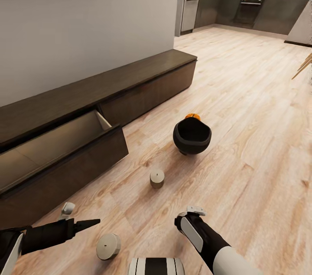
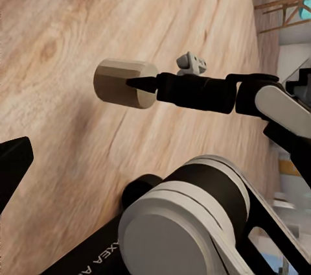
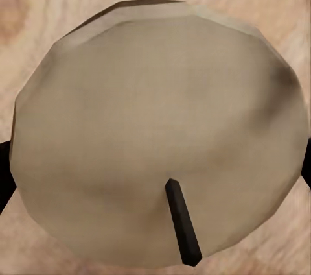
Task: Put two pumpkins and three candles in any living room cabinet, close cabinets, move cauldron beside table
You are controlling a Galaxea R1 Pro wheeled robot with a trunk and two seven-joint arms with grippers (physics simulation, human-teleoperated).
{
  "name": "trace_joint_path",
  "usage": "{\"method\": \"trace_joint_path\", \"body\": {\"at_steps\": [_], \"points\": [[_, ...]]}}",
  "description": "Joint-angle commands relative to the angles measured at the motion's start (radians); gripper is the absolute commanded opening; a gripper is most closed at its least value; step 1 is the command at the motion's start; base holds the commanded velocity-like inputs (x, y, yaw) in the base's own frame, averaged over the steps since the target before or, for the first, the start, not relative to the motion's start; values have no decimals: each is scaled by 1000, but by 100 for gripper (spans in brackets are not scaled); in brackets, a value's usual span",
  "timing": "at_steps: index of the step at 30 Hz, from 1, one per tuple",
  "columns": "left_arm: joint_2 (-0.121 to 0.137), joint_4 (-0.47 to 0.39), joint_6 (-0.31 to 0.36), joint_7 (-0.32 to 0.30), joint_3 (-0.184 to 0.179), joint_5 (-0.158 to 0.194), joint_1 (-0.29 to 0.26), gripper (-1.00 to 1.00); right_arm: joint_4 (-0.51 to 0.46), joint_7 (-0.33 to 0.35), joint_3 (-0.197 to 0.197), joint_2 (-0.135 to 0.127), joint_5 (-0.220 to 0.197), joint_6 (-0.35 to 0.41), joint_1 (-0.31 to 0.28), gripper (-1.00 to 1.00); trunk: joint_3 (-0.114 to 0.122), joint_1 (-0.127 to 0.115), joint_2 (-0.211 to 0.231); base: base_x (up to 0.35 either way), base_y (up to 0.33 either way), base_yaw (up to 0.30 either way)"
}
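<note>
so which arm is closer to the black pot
Right. The right arm is in line with the pot, on its near side; the left arm is farther off, beside the open drawer.

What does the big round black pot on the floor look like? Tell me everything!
The round black cauldron has a wide open mouth and a bulging belly, with a smooth, dull surface. It stands on the pale wooden floor, tipped a little so its dark inside faces the camera. It looks empty as far as can be seen. A small orange pumpkin peeks over its far rim, just behind it; whether they touch is unclear. Neither gripper is near it.
</note>
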Motion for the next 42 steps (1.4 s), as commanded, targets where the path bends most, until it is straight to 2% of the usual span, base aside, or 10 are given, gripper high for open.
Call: {"method": "trace_joint_path", "body": {"at_steps": [1,7,14,15,16,17,20,29,39,42], "points": [[0,0,7,0,0,1,0,100,-2,-9,5,-1,-11,1,-1,-100,3,-1,0,0,0,0],[0,1,7,5,0,0,0,100,-13,-11,1,-1,-12,0,-1,-100,26,-3,1,0,0,0],[-2,1,6,62,-4,-1,0,100,-139,-17,-3,-2,-21,69,10,-100,54,-6,3,0,0,0],[-18,1,6,192,-6,1,0,100,-160,-19,-6,-1,-25,138,10,-100,57,-7,3,0,0,0],[-30,1,6,251,-7,2,0,100,-205,-21,-6,-2,-25,157,14,-100,61,-7,3,0,0,0],[-55,0,4,399,-10,4,0,100,-320,-24,-5,-2,-25,229,17,-100,65,-8,4,0,0,0],[-81,-1,1,500,-12,4,0,100,-331,-24,-5,-1,-26,243,16,-100,77,-9,4,0,0,0],[-91,-1,-2,557,-14,4,0,100,-332,-24,-4,1,-27,247,16,-100,112,-13,7,0,0,0],[-170,-1,-3,815,-17,5,0,100,-400,-25,0,8,-28,278,16,-100,150,-18,9,0,0,0],[-205,0,-3,942,-89,4,0,100,-444,-35,2,30,-28,308,16,-100,162,-19,10,0,0,0]]}}
